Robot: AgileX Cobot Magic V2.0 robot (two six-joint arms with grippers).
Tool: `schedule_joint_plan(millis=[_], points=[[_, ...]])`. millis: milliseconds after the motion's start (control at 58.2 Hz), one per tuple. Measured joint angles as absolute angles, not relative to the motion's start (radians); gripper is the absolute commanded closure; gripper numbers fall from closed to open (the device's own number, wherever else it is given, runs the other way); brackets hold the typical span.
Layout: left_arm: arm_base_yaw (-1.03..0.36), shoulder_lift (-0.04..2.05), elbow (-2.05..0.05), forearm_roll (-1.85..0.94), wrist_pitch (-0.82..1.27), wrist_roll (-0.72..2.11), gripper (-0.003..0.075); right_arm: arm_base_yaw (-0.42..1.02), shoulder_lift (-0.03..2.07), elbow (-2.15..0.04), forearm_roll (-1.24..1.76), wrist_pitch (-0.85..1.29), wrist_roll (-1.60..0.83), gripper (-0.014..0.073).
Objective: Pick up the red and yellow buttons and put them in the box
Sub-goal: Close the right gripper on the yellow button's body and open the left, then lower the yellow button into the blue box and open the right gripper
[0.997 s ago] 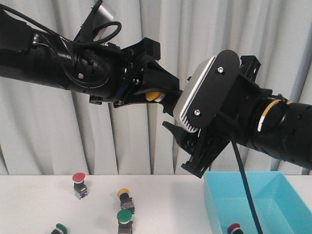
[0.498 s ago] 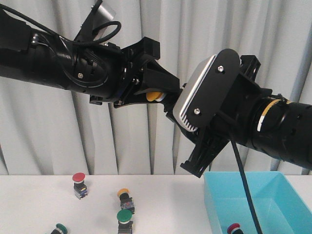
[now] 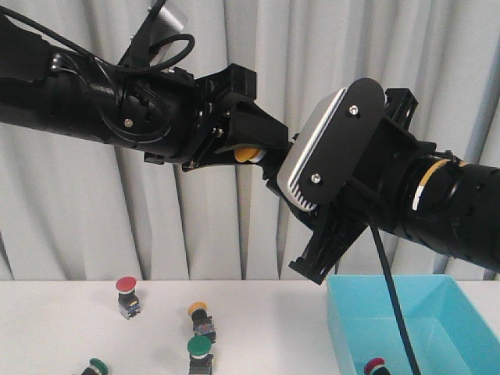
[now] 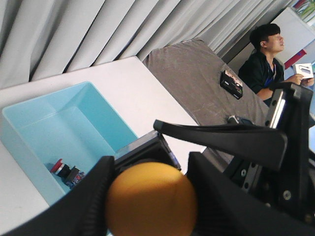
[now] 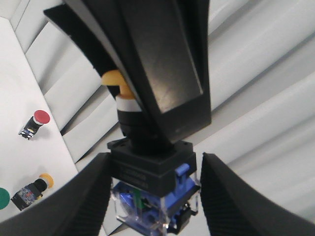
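Observation:
High above the table, my left gripper (image 3: 251,153) is shut on the cap of a yellow button (image 3: 248,154). In the left wrist view that orange cap (image 4: 150,199) fills the gap between the left fingers. My right gripper (image 3: 275,178) has come in from the right, and its jaws have closed in on the button's black-and-blue body (image 5: 152,172), a sliver of light showing on one side. The turquoise box (image 3: 348,336) sits at the right and holds a red button (image 3: 375,365). On the table stand another red button (image 3: 126,286) and another yellow button (image 3: 198,310).
Two green-capped buttons (image 3: 200,346) (image 3: 98,365) lie near the table's front. A grey curtain (image 3: 70,219) hangs behind. In the left wrist view a person (image 4: 268,54) sits past a grey-covered table (image 4: 206,78), beyond the box (image 4: 74,113).
One second ago a right finger stood open below the held button. It has since swung up and closed in on the button's body. The left arm has barely moved.

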State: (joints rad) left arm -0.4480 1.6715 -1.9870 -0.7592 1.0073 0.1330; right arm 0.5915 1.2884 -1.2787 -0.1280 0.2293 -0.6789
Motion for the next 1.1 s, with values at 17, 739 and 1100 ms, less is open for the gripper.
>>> schedule_joint_plan(millis=[17,739,1100], points=[[-0.448,1.672,-1.987,-0.761,1.007,0.140,0.0272,0.591,1.288,-1.279,-0.128,0.229,-0.679,0.0574],[-0.448,1.612,-2.060,-0.660,0.999,0.378,0.0267,0.591,1.248,-1.278,-0.129,0.307,-0.679,0.0567],[-0.448,1.364,-2.089,-0.221,1.031,0.382,0.0728,0.531,1.067,-1.278,-0.155,0.224,-0.596,0.0567]])
